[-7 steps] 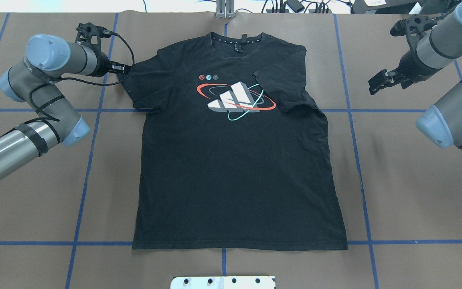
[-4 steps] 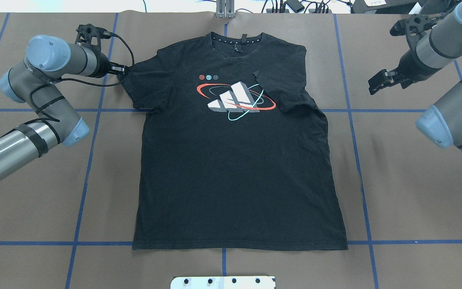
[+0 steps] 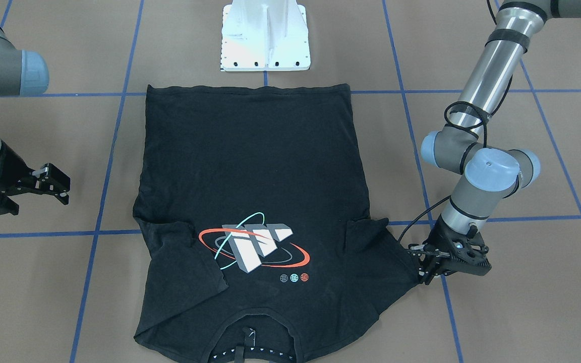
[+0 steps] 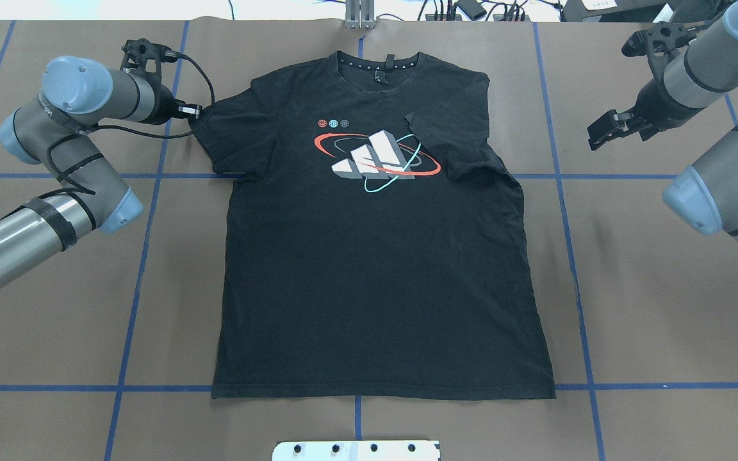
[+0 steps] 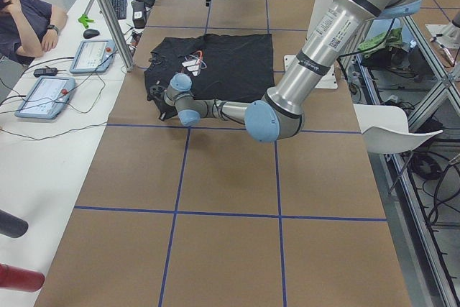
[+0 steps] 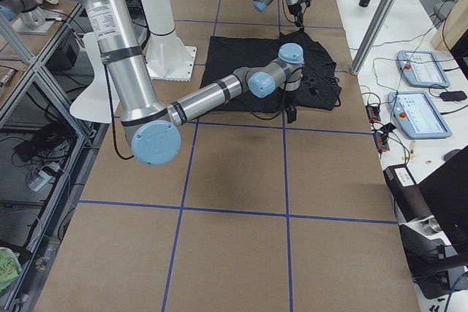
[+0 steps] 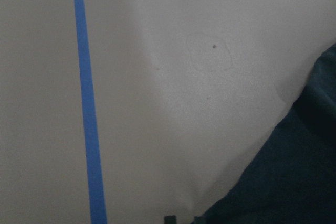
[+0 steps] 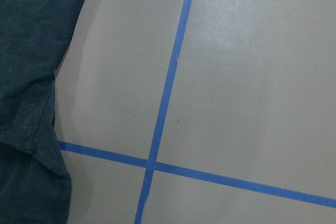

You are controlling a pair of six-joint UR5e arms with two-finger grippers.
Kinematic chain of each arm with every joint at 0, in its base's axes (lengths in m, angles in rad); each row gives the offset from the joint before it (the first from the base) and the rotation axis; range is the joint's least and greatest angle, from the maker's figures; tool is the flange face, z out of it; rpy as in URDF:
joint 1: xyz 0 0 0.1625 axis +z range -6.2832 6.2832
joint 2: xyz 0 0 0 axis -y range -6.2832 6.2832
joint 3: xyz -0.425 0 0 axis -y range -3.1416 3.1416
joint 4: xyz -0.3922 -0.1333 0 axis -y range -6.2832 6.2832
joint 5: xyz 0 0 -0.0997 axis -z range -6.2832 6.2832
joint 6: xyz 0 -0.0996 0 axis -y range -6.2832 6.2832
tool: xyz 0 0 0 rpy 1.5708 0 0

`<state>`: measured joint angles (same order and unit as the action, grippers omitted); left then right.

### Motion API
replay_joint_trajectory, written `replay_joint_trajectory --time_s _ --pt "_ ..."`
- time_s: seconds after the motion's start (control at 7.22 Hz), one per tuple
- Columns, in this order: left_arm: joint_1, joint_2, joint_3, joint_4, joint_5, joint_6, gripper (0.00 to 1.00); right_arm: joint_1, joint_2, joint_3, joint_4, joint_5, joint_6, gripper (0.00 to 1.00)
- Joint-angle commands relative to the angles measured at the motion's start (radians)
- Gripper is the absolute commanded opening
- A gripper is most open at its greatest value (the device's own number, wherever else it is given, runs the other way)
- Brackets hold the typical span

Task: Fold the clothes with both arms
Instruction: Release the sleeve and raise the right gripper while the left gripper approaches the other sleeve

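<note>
- Hardly anything has moved over the last second: the black two-finger right gripper (image 4: 601, 130) has stayed in place in the overhead view, and the black two-finger left gripper (image 4: 195, 111) sits at the same sleeve edge.
- The black short-sleeved cotton T-shirt (image 4: 375, 275) lies flat and face up in the middle of the table, with its collar (image 4: 377, 64) at 12 o'clock and its hem at 6.
- Its cloth is matte and lightly creased, and the sleeve (image 4: 452, 144) at 2 o'clock is folded in over the chest.
- The chest print (image 4: 375, 160) shows grey-white blocks crossed by red and teal rings, with three small round marks above and no readable words.
- White triangles dot the inside of the collar.
- The left gripper touches the sleeve tip at 10 o'clock, but whether it pinches the cloth cannot be told.
- The right gripper hangs spread, well apart from the shirt at 2 o'clock.
- Brown paper table covering (image 4: 631, 288) carries blue tape lines (image 4: 561, 176).
- A white bolted base plate (image 3: 265, 40) lies just beyond the hem.
- A looping black cable (image 4: 199, 70) hangs at the left gripper.
</note>
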<state>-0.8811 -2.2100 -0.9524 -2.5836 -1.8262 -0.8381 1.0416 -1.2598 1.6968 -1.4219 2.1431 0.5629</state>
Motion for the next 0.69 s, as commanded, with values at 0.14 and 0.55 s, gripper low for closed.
replay_joint_trajectory --time_s 0.14,0.55 --pt "-0.001 0.001 -0.008 -0.003 -0.004 -0.001 0.0 -0.002 0.005 -0.009 0.001 -0.002 0.0 1.0" --pt "-0.025 -0.034 -0.014 0.014 -0.086 -0.042 0.0 -0.002 0.005 -0.008 0.001 -0.002 0.005 1.0"
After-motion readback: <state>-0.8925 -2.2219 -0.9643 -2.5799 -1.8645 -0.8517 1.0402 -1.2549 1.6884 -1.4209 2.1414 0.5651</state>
